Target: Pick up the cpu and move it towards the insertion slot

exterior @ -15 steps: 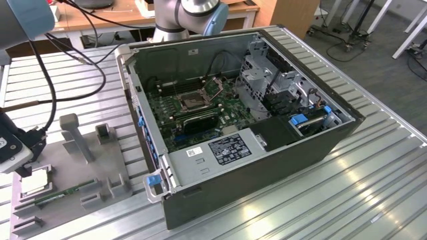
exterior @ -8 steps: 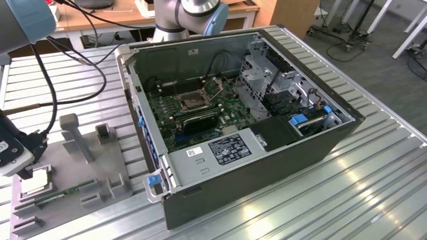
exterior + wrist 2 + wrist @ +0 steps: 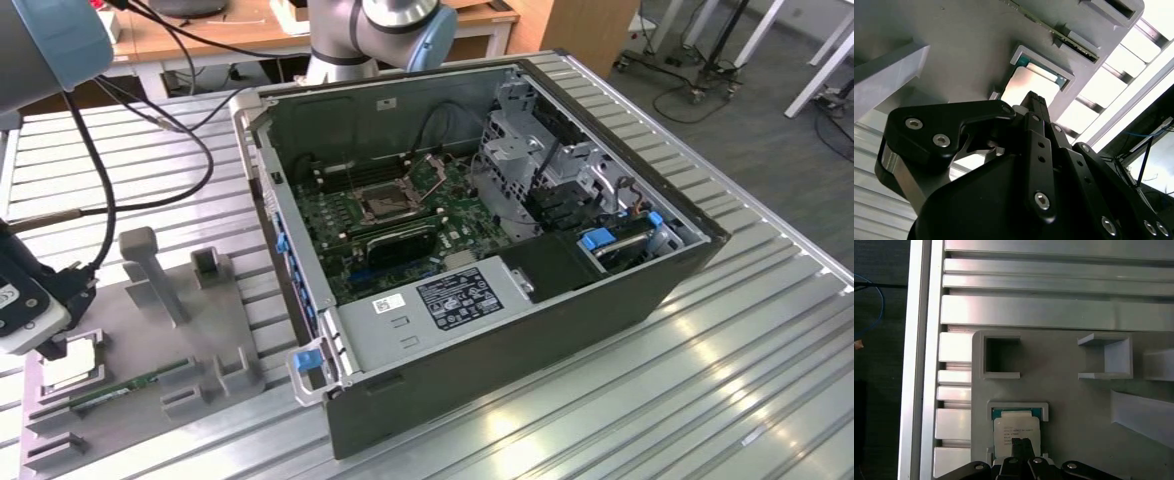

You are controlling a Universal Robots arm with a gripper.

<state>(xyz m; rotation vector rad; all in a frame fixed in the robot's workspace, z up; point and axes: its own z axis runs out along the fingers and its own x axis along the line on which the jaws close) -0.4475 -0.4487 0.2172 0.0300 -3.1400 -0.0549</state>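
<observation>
Pincer: in the exterior view we saw the pincer [image 3: 56, 350] at the view's left edge, low over a grey fixture plate [image 3: 140, 345].
Pincer state: in both wrist views its black fingers were together at the tips, with nothing between them [image 3: 1020, 442] [image 3: 1035, 97].
Cpu: the cpu [image 3: 1014, 427] lay flat in a shallow grey pocket [image 3: 1019, 405] of the plate, silver top up, with the tips directly over it. We could not tell whether they touched it.
Cpu, second wrist view: the chip [image 3: 1036, 82] showed just past the pincer's tips, inside the pocket's raised rim [image 3: 1029, 52].
Cpu, exterior view: it sat as a pale square [image 3: 74, 362] just beside the pincer.
Insertion slot: the insertion slot [image 3: 383, 200] was on the green motherboard [image 3: 461, 235] inside the open computer case [image 3: 534, 340], well apart from the cpu, towards the exterior view's right.
Memory stick: a long green memory stick [image 3: 127, 385] rested in holders on the same plate, near the cpu.
Bench: plate and case both stood on the ribbed metal bench [image 3: 747, 330].
</observation>
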